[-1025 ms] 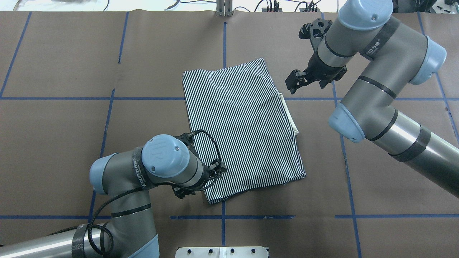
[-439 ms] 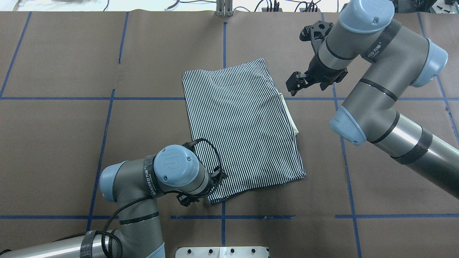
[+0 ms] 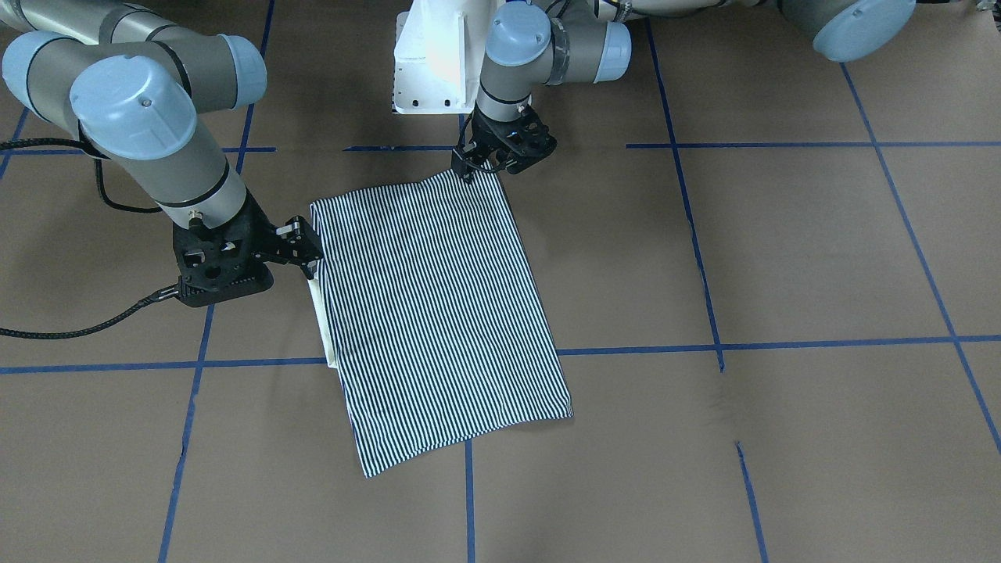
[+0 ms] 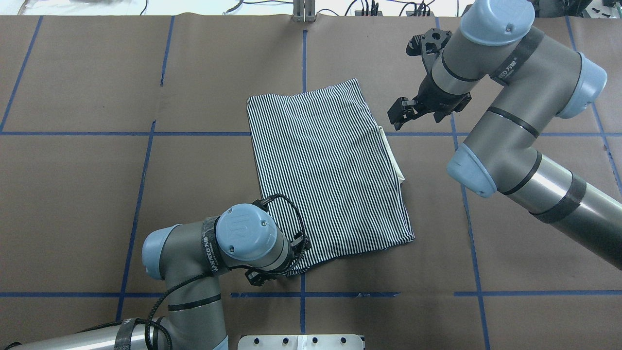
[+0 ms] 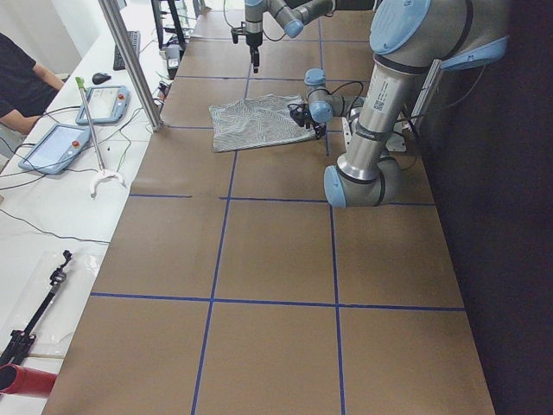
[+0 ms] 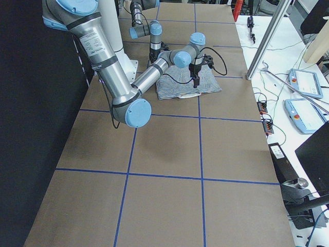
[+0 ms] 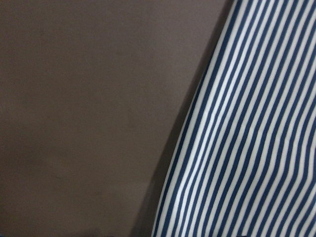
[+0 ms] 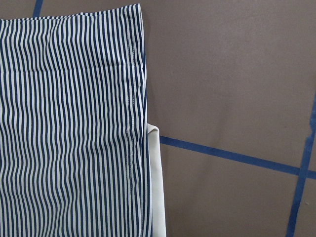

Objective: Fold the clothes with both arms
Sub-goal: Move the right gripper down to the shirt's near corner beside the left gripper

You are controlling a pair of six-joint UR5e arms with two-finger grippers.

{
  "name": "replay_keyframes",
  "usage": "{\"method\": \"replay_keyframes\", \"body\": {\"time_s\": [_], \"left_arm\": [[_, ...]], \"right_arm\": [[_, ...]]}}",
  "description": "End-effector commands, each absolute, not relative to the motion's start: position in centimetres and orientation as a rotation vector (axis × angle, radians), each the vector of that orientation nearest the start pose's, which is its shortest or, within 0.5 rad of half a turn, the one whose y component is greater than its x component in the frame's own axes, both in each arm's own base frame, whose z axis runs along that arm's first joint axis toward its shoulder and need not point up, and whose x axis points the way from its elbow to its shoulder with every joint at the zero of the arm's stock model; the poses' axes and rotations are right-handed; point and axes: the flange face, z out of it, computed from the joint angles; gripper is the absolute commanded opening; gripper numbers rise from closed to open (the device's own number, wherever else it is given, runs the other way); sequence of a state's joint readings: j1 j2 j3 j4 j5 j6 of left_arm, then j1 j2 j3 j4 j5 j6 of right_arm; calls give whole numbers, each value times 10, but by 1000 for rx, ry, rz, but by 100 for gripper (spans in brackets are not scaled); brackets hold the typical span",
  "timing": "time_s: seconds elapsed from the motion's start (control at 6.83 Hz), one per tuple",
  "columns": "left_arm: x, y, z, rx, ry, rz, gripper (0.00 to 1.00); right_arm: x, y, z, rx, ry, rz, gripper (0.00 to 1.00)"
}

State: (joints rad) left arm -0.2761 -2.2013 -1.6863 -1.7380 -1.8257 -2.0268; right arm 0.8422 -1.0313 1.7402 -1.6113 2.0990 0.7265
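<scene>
Overhead exterior, left gripper (image 3: 470,168) shifted toward shirt (image 4: 330,170) corner, right gripper (image 4: 399,113) hovering

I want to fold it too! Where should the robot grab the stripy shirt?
Probably a corner of the folded navy-and-white striped shirt, like the one by the left gripper, coming in low from outside: it lies flat, so only edges offer a pinch.

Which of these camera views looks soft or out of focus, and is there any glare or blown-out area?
Left wrist view: soft, the polo shirt stripes slightly smeared at close range. Right wrist view: sharp, hem stitching readable. Overhead view: a washed-out bright strip beyond the table far edge. Both side views: a near-black unlit band on the robot's side.
</scene>
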Motion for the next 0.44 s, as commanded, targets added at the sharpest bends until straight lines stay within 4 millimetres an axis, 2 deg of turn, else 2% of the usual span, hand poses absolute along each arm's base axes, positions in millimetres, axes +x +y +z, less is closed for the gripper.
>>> {"method": "replay_keyframes", "body": {"time_s": [0.0,0.29], "left_arm": [[623,-286,219,-328,891,-565,63],[623,-287,213,-314,904,-577,0]], "right_arm": [[-368,-539,278,150,-813,-181,100],[-369,-539,277,151,-814,-181,100]]}}
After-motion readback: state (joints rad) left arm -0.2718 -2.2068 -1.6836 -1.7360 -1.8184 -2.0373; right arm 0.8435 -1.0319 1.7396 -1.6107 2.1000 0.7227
